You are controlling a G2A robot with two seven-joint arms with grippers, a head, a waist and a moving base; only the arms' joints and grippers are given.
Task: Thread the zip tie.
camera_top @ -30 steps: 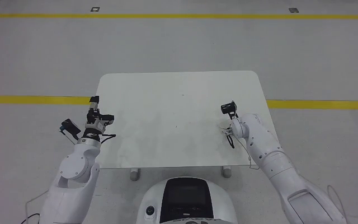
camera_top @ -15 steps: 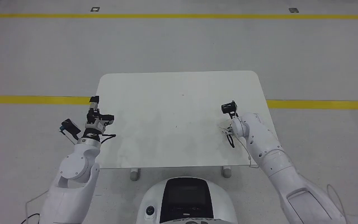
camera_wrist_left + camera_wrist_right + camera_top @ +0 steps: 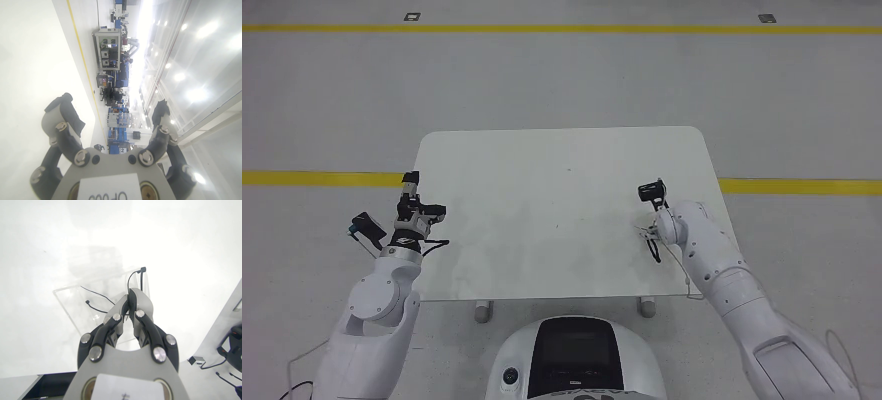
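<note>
My right gripper (image 3: 129, 294) is shut on a thin black zip tie (image 3: 129, 281). The tie arcs from the fingertips to its square head (image 3: 143, 268), and a strap runs back down behind one finger. I cannot tell whether the tail passes through the head. Below the gripper stands a clear tray (image 3: 62, 298) with loose black zip ties (image 3: 98, 308) in it. In the top view the right wrist (image 3: 672, 225) hangs over the right part of the white table (image 3: 542, 200). My left gripper (image 3: 113, 106) is open and holds nothing, at the table's left edge (image 3: 417, 200).
The table's middle and far side are bare. Small cables and a connector (image 3: 196, 360) lie near the table's edge by the right arm. Yellow floor lines (image 3: 302, 178) run past the table on both sides.
</note>
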